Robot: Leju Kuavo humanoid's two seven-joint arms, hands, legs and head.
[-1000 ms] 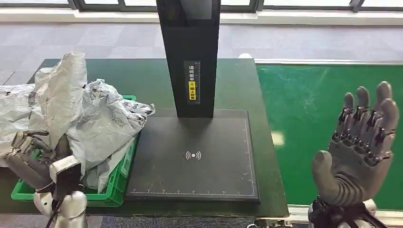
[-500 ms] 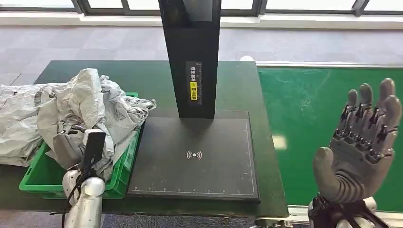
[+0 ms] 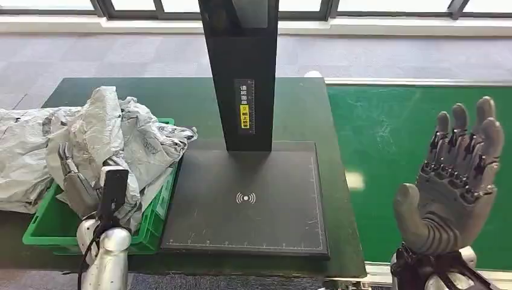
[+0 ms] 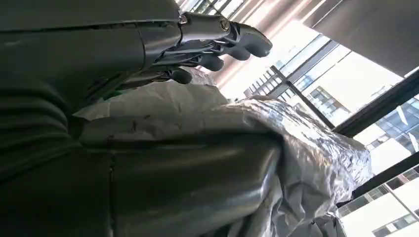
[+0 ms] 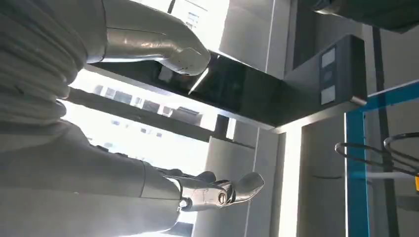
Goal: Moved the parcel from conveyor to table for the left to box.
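My left hand [image 3: 77,181], fingers spread, rests on grey parcels [image 3: 115,142] in the green crate [image 3: 158,208]; right hand [image 3: 453,181] hovers open, awaiting another over the conveyor [image 3: 386,139].

We cannot tell whether the left hand [image 3: 77,181] grips the parcels [image 3: 121,145] or just rests on them; the parcels hide much of the bin [image 3: 158,208]; the picture's left edge cuts off one parcel; the top edge cuts off the scanner post [image 3: 241,60], and its label [image 3: 244,110] is too small to read.
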